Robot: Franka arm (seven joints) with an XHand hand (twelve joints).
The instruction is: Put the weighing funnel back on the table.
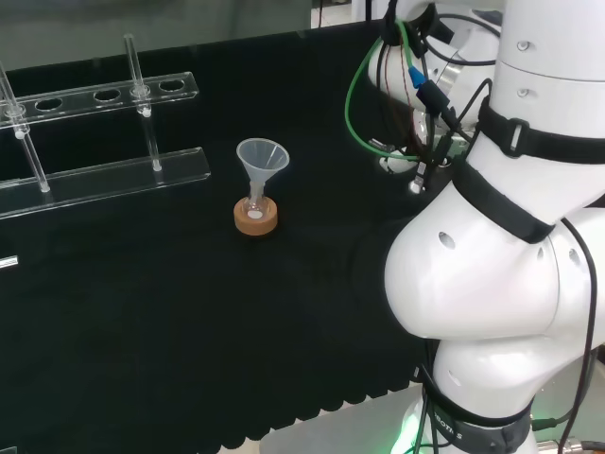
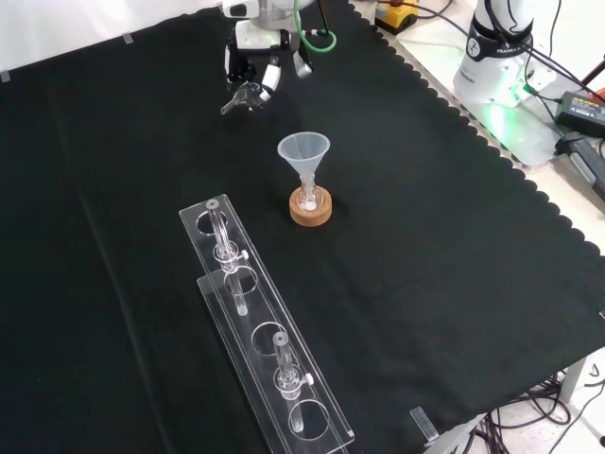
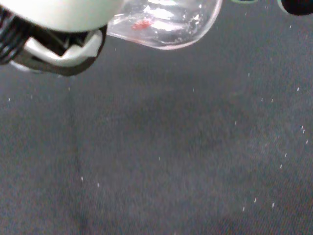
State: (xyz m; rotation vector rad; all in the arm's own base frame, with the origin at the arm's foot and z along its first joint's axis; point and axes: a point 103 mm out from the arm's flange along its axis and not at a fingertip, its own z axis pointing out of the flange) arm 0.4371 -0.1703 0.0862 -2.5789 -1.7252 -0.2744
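Seen from the front, a black cloth [image 2: 425,236] covers the bench. Nearest the camera, left of centre, a long clear plastic rack [image 2: 269,352] lies slanting away, with two glass tubes [image 2: 223,233] standing upright in its holes, one at the near end and one at the far end.

Just beyond the rack's far end, near the middle of the cloth, the big cone-shaped funnel [image 2: 303,153] stands mouth up. Its stem sits in a small flask [image 2: 307,198] on a cork ring [image 2: 311,210].

Farthest away, at the far edge of the cloth and a little left of the funnel, the robot's black and white hand [image 2: 257,62] reaches down. Its fingers are curled around the weighing funnel [image 2: 242,97], a small clear scoop-shaped piece, with its narrow end pointing left. In the wrist view, the piece's rounded clear bowl sits beside a fingertip [image 3: 68,49], low over bare cloth. Whether it touches the cloth cannot be told. The held piece is well apart from the big funnel.
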